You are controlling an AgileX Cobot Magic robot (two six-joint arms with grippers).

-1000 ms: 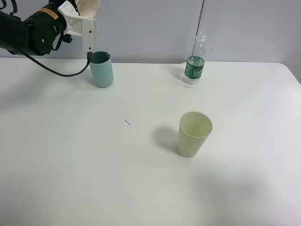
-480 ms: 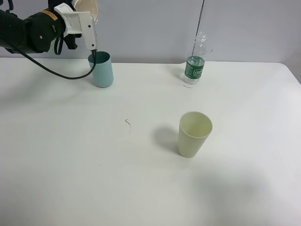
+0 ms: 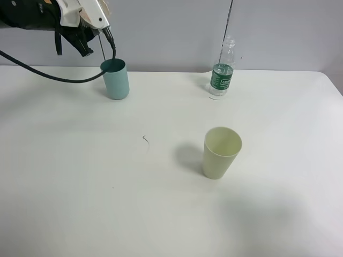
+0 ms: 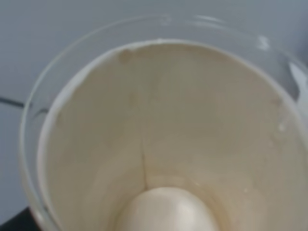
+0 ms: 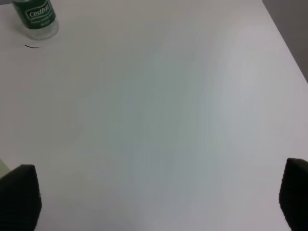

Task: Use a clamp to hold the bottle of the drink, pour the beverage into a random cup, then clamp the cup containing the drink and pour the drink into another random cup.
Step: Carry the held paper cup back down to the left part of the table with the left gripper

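Dipping slightly and shifting a little over the teal cup since a second ago, with the left gripper (image 3: 99, 15) now sitting almost at the top edge of the exterior view. Clamping the short cup (image 4: 159, 120) tight in closed jaws and tipping it, mouth facing the left wrist camera, peach-beige inside filling that view under a clear rim. Hanging above and just left of the teal cup (image 3: 116, 80), which is standing upright near the far edge, left of centre. Leaving the bottle (image 3: 221, 75) upright near the far edge, right of centre, well apart from the teal cup. Keeping the pale yellow-green cup (image 3: 221, 152) upright near the table's middle. Holding the right gripper (image 5: 159, 202) spread wide over bare table, gripping nothing, near the bottle.
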